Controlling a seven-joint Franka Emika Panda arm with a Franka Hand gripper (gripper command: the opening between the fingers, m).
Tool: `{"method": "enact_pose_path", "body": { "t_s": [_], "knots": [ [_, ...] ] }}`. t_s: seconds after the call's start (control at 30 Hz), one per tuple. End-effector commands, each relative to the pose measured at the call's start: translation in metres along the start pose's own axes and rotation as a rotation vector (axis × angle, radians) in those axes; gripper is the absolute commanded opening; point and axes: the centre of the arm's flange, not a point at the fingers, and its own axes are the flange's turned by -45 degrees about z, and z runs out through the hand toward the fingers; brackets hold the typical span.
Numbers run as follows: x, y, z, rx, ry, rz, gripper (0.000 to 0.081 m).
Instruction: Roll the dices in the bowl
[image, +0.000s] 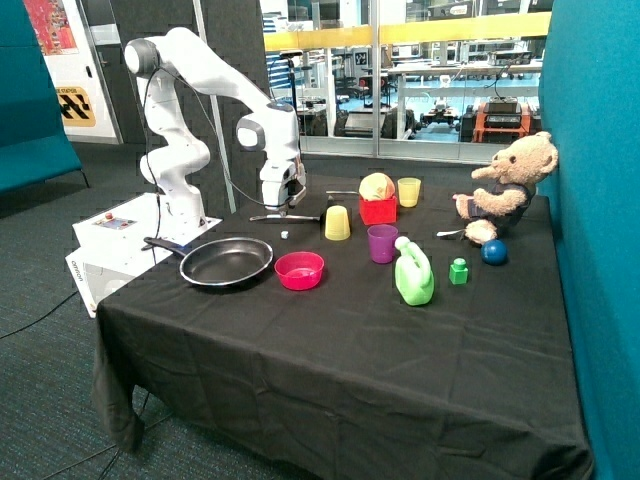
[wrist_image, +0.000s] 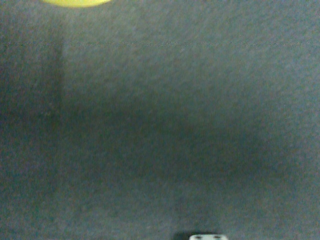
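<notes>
The pink bowl (image: 299, 270) stands on the black cloth beside the frying pan, and nothing shows inside it. One tiny white die (image: 285, 235) lies on the cloth behind the bowl, between the pan and the yellow upturned cup. My gripper (image: 277, 212) hangs low over the cloth just behind that die, a short way above the table. In the wrist view the top of a white die (wrist_image: 208, 237) with two dark pips peeks in at the frame's edge, on bare dark cloth.
A black frying pan (image: 226, 262) sits next to the bowl. A yellow cup (image: 338, 223), purple cup (image: 382, 243), red box (image: 378, 209), green watering can (image: 414, 276), green block (image: 459, 271), blue ball (image: 494, 251) and teddy bear (image: 505, 188) stand further along. A dark utensil (image: 285, 218) lies under the gripper.
</notes>
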Motion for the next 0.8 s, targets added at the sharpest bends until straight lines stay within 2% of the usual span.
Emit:
{"method": "enact_pose_path", "body": {
  "t_s": [0.0, 0.27, 0.77],
  "knots": [
    [-0.013, -0.019, 0.019, 0.0011, -0.0007, -0.011, 0.0428],
    [-0.018, -0.023, 0.034, 0.0011, -0.0007, -0.019, 0.035],
    [-0.025, -0.023, 0.055, 0.0011, -0.0007, 0.009, 0.0325]
  ]
}}
